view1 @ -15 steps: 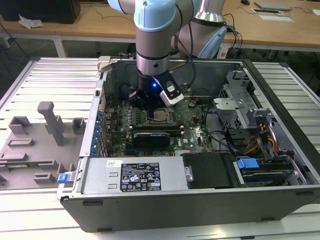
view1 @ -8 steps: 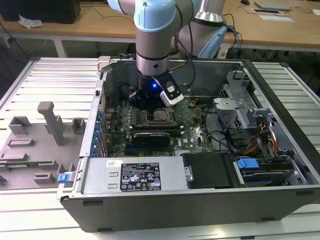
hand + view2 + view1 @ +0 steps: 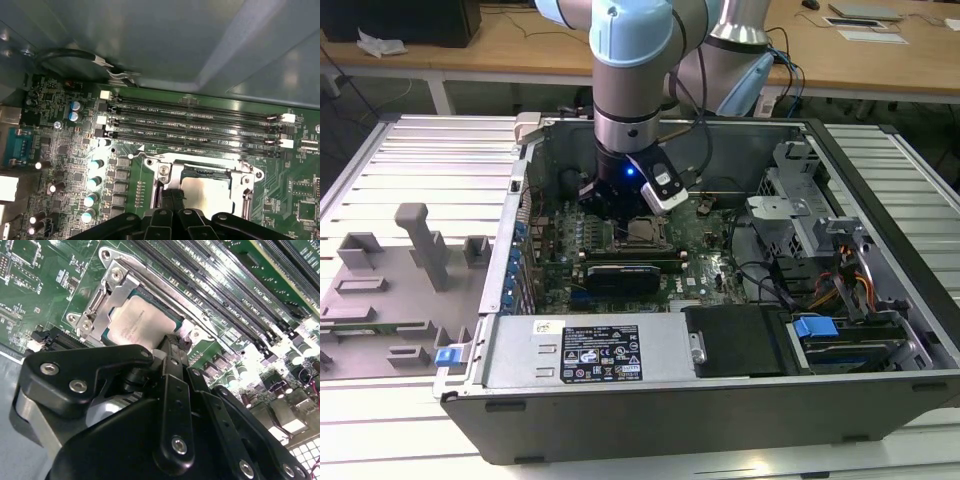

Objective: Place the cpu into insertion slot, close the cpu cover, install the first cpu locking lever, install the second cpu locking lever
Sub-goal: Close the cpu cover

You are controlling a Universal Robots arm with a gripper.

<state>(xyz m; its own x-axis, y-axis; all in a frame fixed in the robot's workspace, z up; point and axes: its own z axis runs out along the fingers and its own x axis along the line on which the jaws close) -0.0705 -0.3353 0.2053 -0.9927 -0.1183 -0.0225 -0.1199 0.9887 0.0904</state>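
Note:
The cpu (image 3: 134, 322) (image 3: 206, 196) lies flat in the insertion slot (image 3: 642, 232), its silver-grey top showing in both wrist views. The cpu cover (image 3: 107, 295) (image 3: 167, 172), a silver frame, lies down around it. A thin metal lever rod (image 3: 165, 287) (image 3: 200, 161) runs along the socket's side nearest the memory slots. My gripper (image 3: 620, 210) (image 3: 172, 342) (image 3: 173, 196) hangs inside the case just above the socket. Its black fingers are shut together, with the tips at the edge of the cover. I cannot tell if they pinch anything.
Long black memory slots (image 3: 200, 125) (image 3: 235, 285) lie beside the socket, and capacitors (image 3: 92, 172) stand on another side. A black card (image 3: 625, 272), the power supply (image 3: 590, 350), a drive cage with cables (image 3: 820, 270) and the case walls (image 3: 510, 260) close in. A grey fixture (image 3: 410, 260) sits outside.

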